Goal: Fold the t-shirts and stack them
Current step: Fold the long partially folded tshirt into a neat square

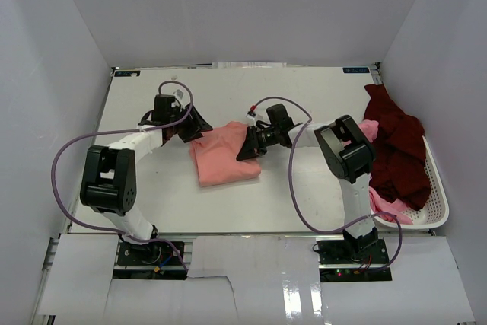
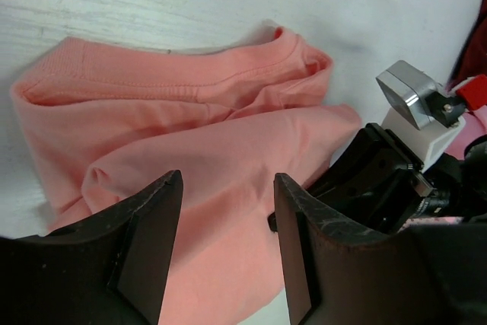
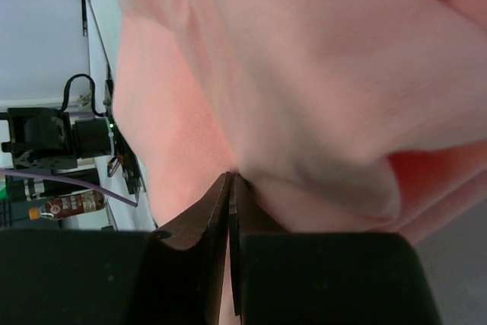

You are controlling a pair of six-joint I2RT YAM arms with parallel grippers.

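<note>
Overhead, the salmon shirt [image 1: 226,159] is lying crumpled at the middle of the bench [image 1: 152,188], with maroon shirts [image 1: 396,146] sitting in the basket [image 1: 435,188] at the right edge. The right wrist view is showing the right fingers [image 3: 230,188] pinching salmon cloth. The left fingers [image 2: 163,218] are hovering half-spread over the shirt's far-left corner.

Top view sits above and behind the arm bases, looking down toward 12 o'clock, far enough back to take in the whole table [image 1: 152,203]. We see the left wrist view from close over the left gripper [image 2: 227,188], facing about 3 o'clock across the salmon-pink t-shirt [image 2: 190,135] to the right arm [image 2: 388,180]. Right wrist view is rolled sideways and almost pressed against the same shirt past the right gripper [image 3: 230,188], facing about 9 o'clock. All three views share that shirt.
</note>
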